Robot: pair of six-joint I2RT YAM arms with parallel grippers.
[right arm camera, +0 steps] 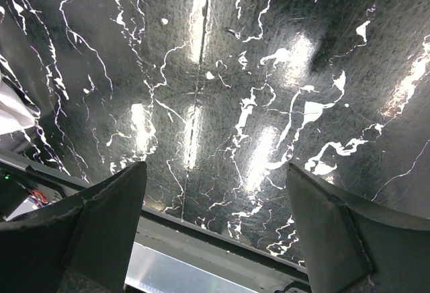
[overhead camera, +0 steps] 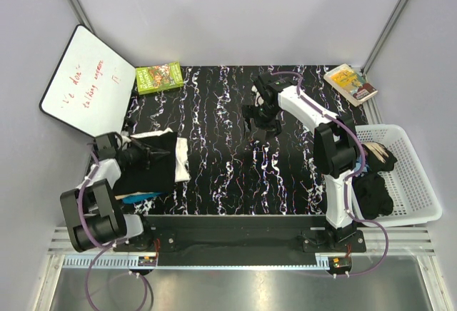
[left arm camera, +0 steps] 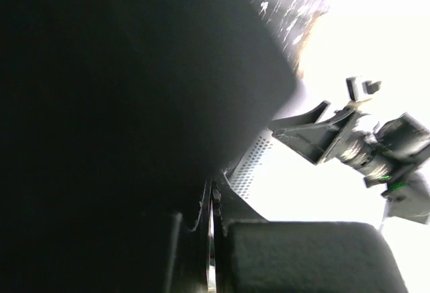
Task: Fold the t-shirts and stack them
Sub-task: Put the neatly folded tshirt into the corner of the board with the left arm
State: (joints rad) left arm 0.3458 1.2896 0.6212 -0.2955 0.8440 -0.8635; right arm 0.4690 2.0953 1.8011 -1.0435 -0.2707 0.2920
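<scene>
**A:** What takes up the most room?

**B:** The marbled black table [overhead camera: 214,175]. After it comes the white slatted basket [overhead camera: 421,190] at the right edge, hard against the right arm's base. There is a heap of black clothing [overhead camera: 373,193] inside it, with something tan behind.

**A:** And on the left?

**B:** A whiteboard [overhead camera: 86,86] with red writing leans at the far-left corner, just behind the left arm's wrist.

**A:** Where are the t-shirts?

**B:** They are piled at the near left, beside the left arm. A black t-shirt [overhead camera: 153,172] is on top, a white t-shirt [overhead camera: 182,161] sticks out along its right side, and a sliver of blue t-shirt [overhead camera: 143,197] shows at the near edge.

**A:** What about the grippers?

**B:** The left gripper [left arm camera: 209,189] is moving above the black t-shirt with its fingers pressed together. Black cloth fills most of its wrist view, and I cannot tell whether a fold is pinched. The right gripper [overhead camera: 260,120] hangs over the bare table toward the back, with its jaws wide apart and holding nothing.

**A:** Anything smaller?

**B:** There are two books at the back edge: a green book [overhead camera: 159,77] near the whiteboard and a yellow-covered book [overhead camera: 350,84] at the right corner.
</scene>
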